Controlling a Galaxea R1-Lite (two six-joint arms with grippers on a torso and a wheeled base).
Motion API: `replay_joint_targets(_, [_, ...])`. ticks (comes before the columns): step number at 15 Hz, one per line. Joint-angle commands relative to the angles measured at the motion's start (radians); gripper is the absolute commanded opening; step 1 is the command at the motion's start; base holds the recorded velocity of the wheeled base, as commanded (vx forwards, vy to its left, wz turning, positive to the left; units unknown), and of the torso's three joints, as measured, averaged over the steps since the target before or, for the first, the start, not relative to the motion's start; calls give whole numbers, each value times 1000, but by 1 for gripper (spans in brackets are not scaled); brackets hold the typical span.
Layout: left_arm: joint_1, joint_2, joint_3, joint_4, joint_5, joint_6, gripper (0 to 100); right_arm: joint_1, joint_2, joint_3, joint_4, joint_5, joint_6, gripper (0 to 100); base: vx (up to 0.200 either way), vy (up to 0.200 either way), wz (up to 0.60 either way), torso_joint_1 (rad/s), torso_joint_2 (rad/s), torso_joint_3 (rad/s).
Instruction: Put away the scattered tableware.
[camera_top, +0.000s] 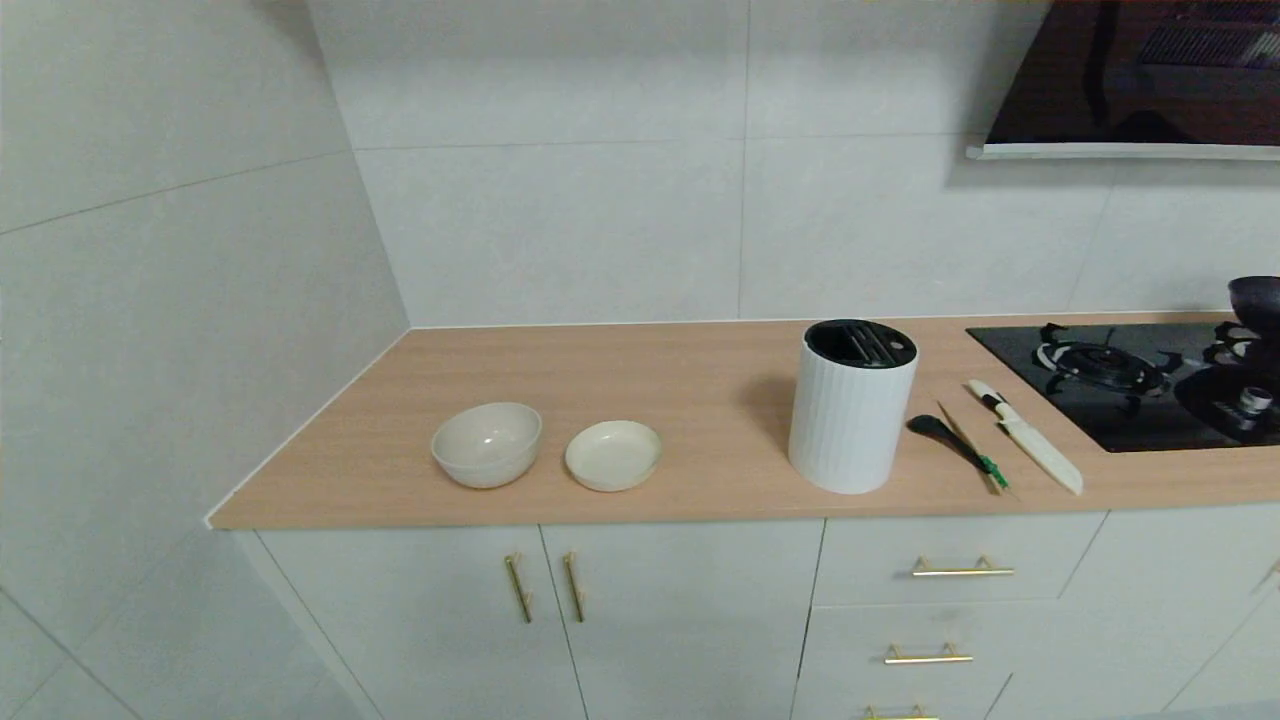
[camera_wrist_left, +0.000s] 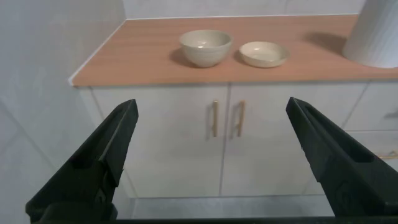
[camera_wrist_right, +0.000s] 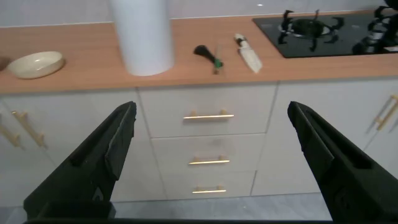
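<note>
On the wooden counter (camera_top: 680, 380) stand a cream bowl (camera_top: 487, 443) and a shallow cream dish (camera_top: 613, 455) side by side. To their right is a white ribbed utensil holder (camera_top: 852, 405), then a black spoon (camera_top: 940, 432), green-tipped chopsticks (camera_top: 975, 450) and a white-bladed knife (camera_top: 1025, 437). My left gripper (camera_wrist_left: 211, 107) is open and empty in front of the cabinet doors, facing the bowl (camera_wrist_left: 206, 47) and dish (camera_wrist_left: 263, 53). My right gripper (camera_wrist_right: 211, 111) is open and empty before the drawers, facing the holder (camera_wrist_right: 142, 34), spoon (camera_wrist_right: 205, 53) and knife (camera_wrist_right: 247, 53).
A black gas hob (camera_top: 1120, 375) with a dark pot (camera_top: 1255, 300) fills the counter's right end, under a range hood (camera_top: 1130, 80). A tiled wall closes the left side. Below are cabinet doors (camera_top: 540, 610) and drawers (camera_top: 960, 570) with gold handles.
</note>
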Motion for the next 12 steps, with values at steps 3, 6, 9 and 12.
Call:
replay_joint_targets(3, [0, 2, 0, 0, 0, 0, 100, 0, 1, 0, -1, 1, -2, 100, 0, 200, 0, 4, 2, 1])
replay_joint_targets(6, [0, 2, 0, 0, -1, 0, 100, -1, 1, 0, -1, 1, 0, 100, 0, 200, 0, 2, 2, 5])
replay_joint_targets(9, [0, 2, 0, 0, -1, 0, 100, -1, 1, 0, 1, 1, -2, 100, 0, 200, 0, 1, 2, 1])
replay_joint_targets(12, [0, 2, 0, 0, -1, 0, 100, 0, 1, 0, 1, 1, -2, 100, 0, 200, 0, 1, 2, 1])
